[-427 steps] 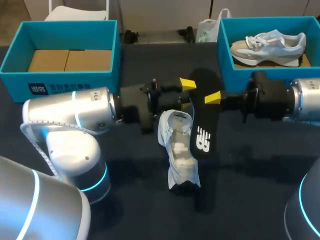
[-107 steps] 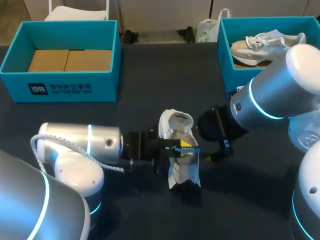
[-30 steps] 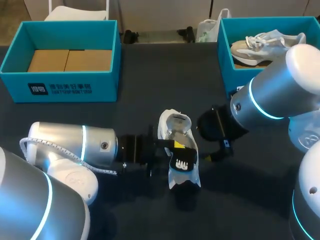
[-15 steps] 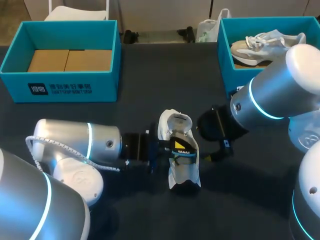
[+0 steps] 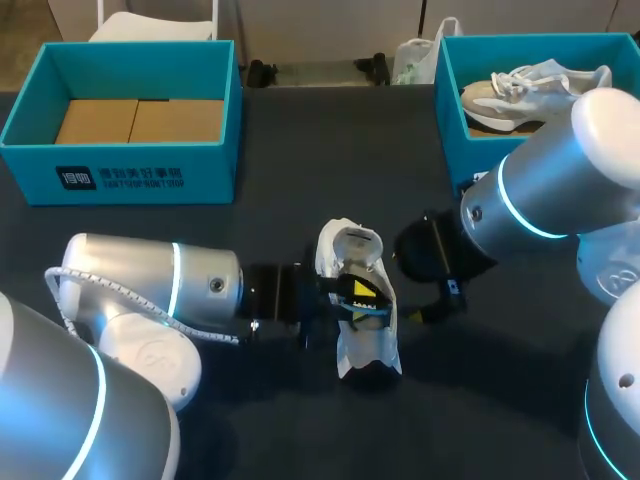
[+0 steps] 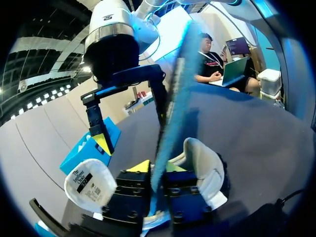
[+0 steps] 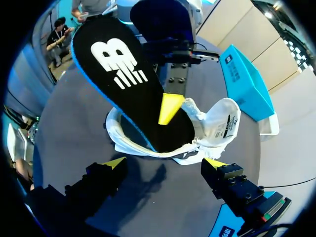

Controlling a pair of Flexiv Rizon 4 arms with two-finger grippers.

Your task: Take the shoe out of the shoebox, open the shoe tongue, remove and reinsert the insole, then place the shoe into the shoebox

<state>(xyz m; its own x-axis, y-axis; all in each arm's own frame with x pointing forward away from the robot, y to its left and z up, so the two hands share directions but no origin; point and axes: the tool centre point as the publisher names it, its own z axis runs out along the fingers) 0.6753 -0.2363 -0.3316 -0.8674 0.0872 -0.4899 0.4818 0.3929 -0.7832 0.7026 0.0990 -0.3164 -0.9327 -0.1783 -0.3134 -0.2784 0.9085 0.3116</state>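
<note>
- The left gripper (image 6: 157,168) is closed on the insole (image 6: 173,113). In the left wrist view the thin blue edge of the insole is pinched between the two yellow tips.
- The right gripper (image 7: 165,162) is spread wide in its own wrist view. Nothing is held between its fingers, and the shoe (image 7: 217,118) lies just ahead of it.
- In the head view the shoe is seen in the lower middle of the frame, on the dark table (image 5: 300,420) between the two arms.
- The flat face of the insole is shown only in the right wrist view. It is black with a white mark, and it stands tilted with its lower end down inside the shoe's opening.
- In the head view only a small dark bit of insole and some yellow tips can be seen. A finger of the right gripper shows there just right of the shoe.
- 14.2 s ago the insole was held up in the air beside the shoe. Now its lower end is inside the shoe.
- The right arm is found in the same spot as 3.6 s ago.
- The shoe is soft and white, and its tongue (image 6: 89,185) is folded outward with a label on it. The insole is thin, long and round at the ends.
- The upper-left shoebox (image 5: 120,165) is teal with brown card inside. The upper-right shoebox (image 5: 450,110) is teal too, and a second shoe (image 5: 535,90), grey and white, lies in it.
</note>
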